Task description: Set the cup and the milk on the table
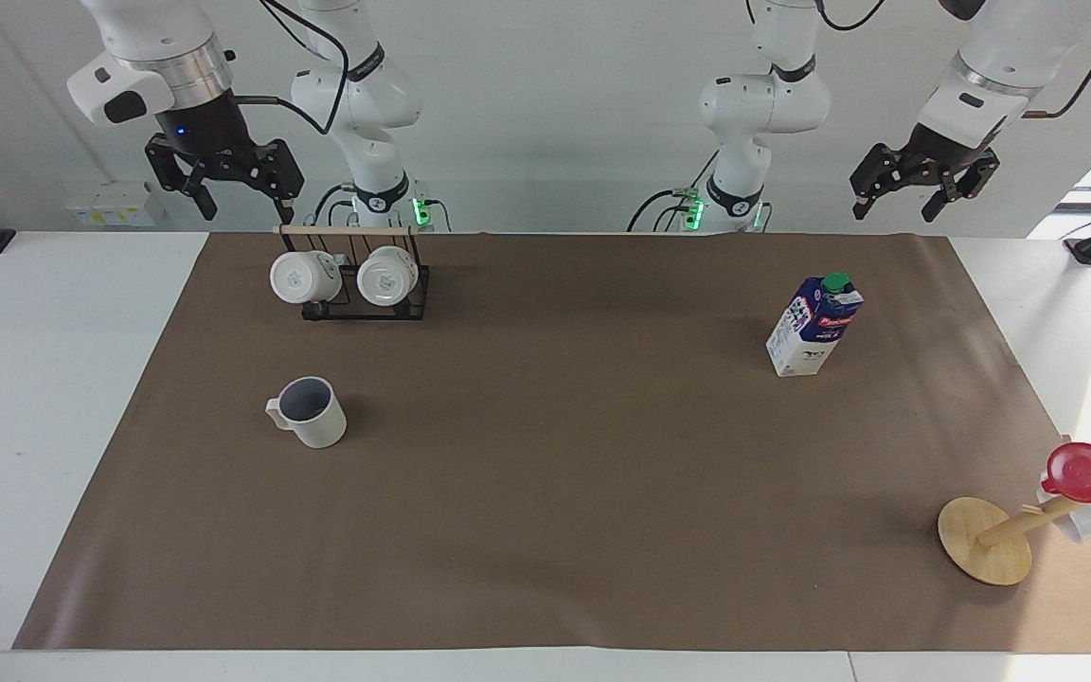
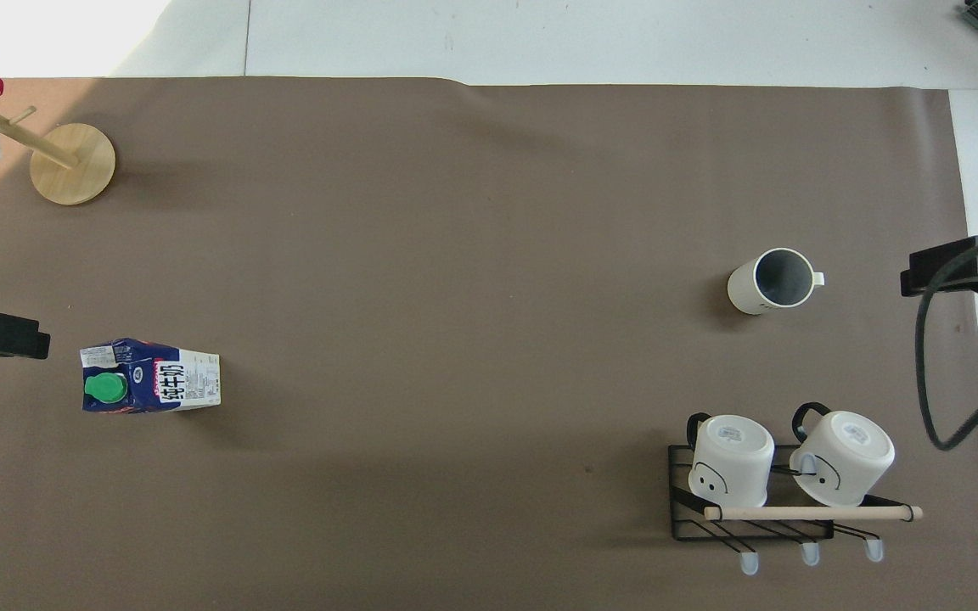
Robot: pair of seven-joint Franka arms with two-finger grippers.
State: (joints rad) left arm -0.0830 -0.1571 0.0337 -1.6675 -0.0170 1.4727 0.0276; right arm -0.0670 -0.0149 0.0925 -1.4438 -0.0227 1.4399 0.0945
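Brown paper covered most of the table [image 1: 53, 398], and on it we found both of the task's things standing upright and free of any grip. We saw the cup [image 1: 311, 411] toward the right arm's end, mouth up, its handle turned toward that end's paper edge. The milk [image 1: 813, 325] stood toward the left arm's end, green cap on top. Taking the paper's middle as the centre of a clock in the facing view, the cup sat at about nine o'clock and the milk at about two.

We judged that the placing was done — each thing sat squarely on its base, well apart from the other, with no gripper near it.

Our right gripper [image 1: 223, 185] hung raised above its own end of the table, clear of the wire rack [image 1: 366, 294] with its two white mugs [image 1: 304, 277], its jaws spread and empty. Our left gripper [image 1: 920, 185] hung high above its own end of the table, jaws likewise spread, holding nothing.

For room, we had a broad bare stretch of paper between cup and milk. The tighter spots were the rack, nearer to the robots than the cup, and the wooden stand [image 1: 986, 554] bearing a red cup [image 1: 1085, 474] at about four o'clock — right at the paper's edge.
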